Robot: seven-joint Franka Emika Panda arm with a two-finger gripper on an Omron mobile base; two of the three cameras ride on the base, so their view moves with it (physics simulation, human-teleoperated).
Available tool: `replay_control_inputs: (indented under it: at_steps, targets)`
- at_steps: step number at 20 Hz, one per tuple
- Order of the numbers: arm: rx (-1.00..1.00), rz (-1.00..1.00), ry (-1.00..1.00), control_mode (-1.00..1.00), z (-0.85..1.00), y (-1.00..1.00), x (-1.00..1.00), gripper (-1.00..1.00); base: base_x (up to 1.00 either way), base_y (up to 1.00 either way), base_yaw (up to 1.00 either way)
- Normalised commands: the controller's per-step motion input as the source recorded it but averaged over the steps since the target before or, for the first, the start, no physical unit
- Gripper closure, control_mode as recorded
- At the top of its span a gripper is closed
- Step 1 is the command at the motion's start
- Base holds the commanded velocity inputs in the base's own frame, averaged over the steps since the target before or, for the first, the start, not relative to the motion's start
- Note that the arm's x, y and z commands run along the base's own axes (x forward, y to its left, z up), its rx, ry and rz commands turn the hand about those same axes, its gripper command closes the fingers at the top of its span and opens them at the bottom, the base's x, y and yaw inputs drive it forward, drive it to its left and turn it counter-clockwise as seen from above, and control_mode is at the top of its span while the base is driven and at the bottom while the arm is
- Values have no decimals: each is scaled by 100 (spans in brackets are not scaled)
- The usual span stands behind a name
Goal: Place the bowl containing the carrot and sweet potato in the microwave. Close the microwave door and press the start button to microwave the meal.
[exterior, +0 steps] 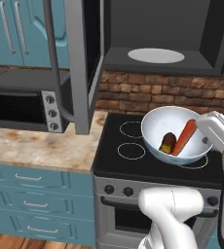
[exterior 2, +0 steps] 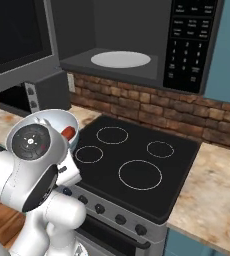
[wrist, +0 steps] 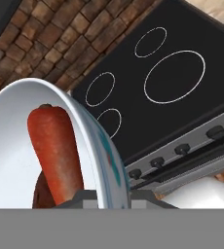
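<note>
Hand view cuts the gripper off at the bottom, but its nearly closed jaws pinch the rim of the bowl, held tilted above the stove. Inside: one carrot and one sweet potato, the potato mostly hidden behind the carrot up close. Above, the microwave stands with the microwave door swung open, turntable bare. Four burner rings show.

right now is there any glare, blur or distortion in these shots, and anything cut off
Left base view: sharp, flat rendered light, no glare on the bowl; carrot and sweet potato read clearly. Right base view: the arm's white joint blocks most of the bowl. Hand view: close range stretches the bowl rim and carrot large, the sweet potato barely peeks out; the stove behind stays crisp.
</note>
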Motion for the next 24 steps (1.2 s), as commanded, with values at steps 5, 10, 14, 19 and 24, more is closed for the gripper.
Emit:
replay_control_inputs:
  at_steps: [5,10,14,19,24]
  targets:
    - [0,0,0,100,0,0,0,100,0,3,-10]
    - [0,0,0,-100,0,0,0,100,0,-1,0]
    - [1,0,-2,-100,0,-5,-1,100,0,0,0]
    - [4,0,-7,-100,13,-15,-11,100,0,0,0]
    - [1,-4,-4,-100,53,-4,-6,100,0,0,0]
